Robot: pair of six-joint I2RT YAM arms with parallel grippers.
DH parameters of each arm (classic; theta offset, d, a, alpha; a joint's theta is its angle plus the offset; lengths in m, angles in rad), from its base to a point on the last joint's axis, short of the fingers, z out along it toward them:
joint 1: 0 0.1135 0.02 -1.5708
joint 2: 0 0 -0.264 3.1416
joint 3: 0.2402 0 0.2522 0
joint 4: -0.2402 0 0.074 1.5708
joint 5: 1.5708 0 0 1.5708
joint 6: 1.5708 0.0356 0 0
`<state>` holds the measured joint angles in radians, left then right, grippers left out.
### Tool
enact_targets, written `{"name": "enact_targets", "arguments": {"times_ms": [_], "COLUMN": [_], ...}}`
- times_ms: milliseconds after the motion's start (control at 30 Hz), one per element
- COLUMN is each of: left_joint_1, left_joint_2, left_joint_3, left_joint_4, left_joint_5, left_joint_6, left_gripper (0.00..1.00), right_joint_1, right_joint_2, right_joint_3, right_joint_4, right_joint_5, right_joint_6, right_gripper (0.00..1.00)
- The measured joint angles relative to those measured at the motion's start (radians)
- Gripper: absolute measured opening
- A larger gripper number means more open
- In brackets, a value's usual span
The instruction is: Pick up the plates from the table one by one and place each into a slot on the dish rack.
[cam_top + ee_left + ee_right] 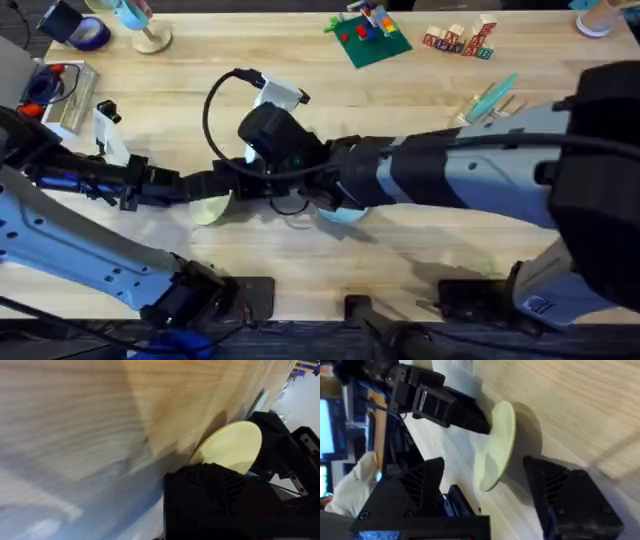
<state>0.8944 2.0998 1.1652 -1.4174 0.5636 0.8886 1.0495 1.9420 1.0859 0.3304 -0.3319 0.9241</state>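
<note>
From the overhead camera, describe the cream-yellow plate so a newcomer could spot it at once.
Start at the wooden table and follow the left arm from the lower left to its tool near the middle. The cream-yellow plate sits at that tool's tip, tilted up on edge. Its pale yellow colour sets it apart from the light blue plate just to its right, under the right arm.

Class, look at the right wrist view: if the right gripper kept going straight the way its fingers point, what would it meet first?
Most likely the cream-yellow plate, which stands on edge directly ahead of the open right gripper, with the left gripper at its far side. Depth is hard to judge.
</note>
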Motion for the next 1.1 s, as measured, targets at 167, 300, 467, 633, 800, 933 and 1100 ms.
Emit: {"name": "enact_targets", "arguments": {"times_ms": [167, 300, 467, 633, 800, 933, 1100], "left_joint_1": [0.000, 0.000, 0.000, 0.000, 0.000, -0.003, -0.007], "left_joint_2": [0.000, 0.000, 0.000, 0.000, 0.000, 0.000, -0.009], "left_joint_3": [0.000, 0.000, 0.000, 0.000, 0.001, 0.006, 0.015], "left_joint_4": [0.000, 0.000, 0.000, 0.000, -0.001, -0.004, -0.007], "left_joint_5": [0.000, 0.000, 0.000, 0.000, 0.000, -0.004, -0.012], "left_joint_6": [0.000, 0.000, 0.000, 0.000, 0.000, -0.007, -0.023], "left_gripper": [0.038, 0.038, 0.038, 0.038, 0.038, 0.038, 0.038], "right_joint_1": [0.002, 0.002, 0.001, 0.000, 0.001, 0.001, 0.000], "right_joint_2": [0.014, 0.017, 0.017, 0.020, 0.020, 0.020, 0.020], "right_joint_3": [0.000, 0.000, 0.000, 0.000, 0.000, 0.000, 0.000], "right_joint_4": [0.006, 0.006, -0.005, -0.012, -0.011, -0.011, -0.009], "right_joint_5": [0.023, 0.034, 0.056, 0.075, 0.077, 0.078, 0.078], "right_joint_6": [0.045, 0.065, 0.093, 0.113, 0.119, 0.120, 0.120], "right_gripper": [0.811, 0.554, 0.148, 0.032, 0.032, 0.030, 0.030]}}
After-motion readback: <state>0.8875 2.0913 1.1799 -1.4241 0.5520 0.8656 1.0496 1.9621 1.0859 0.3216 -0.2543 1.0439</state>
